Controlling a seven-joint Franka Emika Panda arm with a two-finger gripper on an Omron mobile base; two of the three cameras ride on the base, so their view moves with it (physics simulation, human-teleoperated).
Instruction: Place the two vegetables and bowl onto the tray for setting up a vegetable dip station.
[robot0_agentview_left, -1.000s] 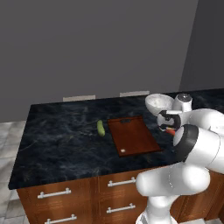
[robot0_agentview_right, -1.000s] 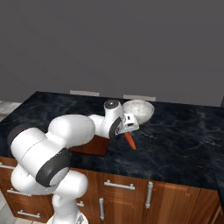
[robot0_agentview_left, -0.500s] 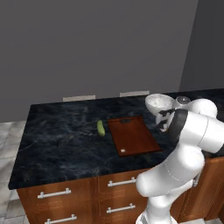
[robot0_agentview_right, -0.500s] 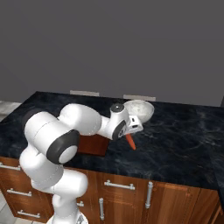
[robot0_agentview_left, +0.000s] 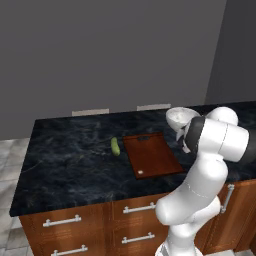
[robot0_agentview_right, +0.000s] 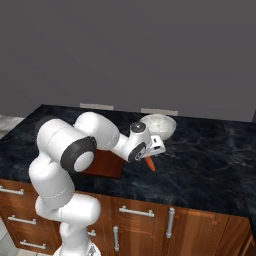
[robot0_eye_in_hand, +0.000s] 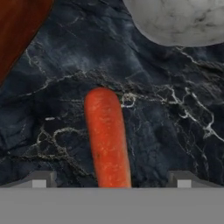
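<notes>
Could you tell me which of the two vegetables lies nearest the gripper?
The orange carrot, lying between the open gripper's fingertips; the green cucumber lies beyond the tray.

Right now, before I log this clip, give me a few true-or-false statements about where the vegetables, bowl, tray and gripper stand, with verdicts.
1. The carrot lies on the dark counter, not on the tray. True.
2. The cucumber is already on the tray. False: it lies on the counter beside the tray's left edge.
3. The gripper is open with the carrot between its fingertips' line. True.
4. The bowl sits on the tray. False: it stands on the counter, off the tray.
5. The tray holds nothing of the task yet. True.
</notes>
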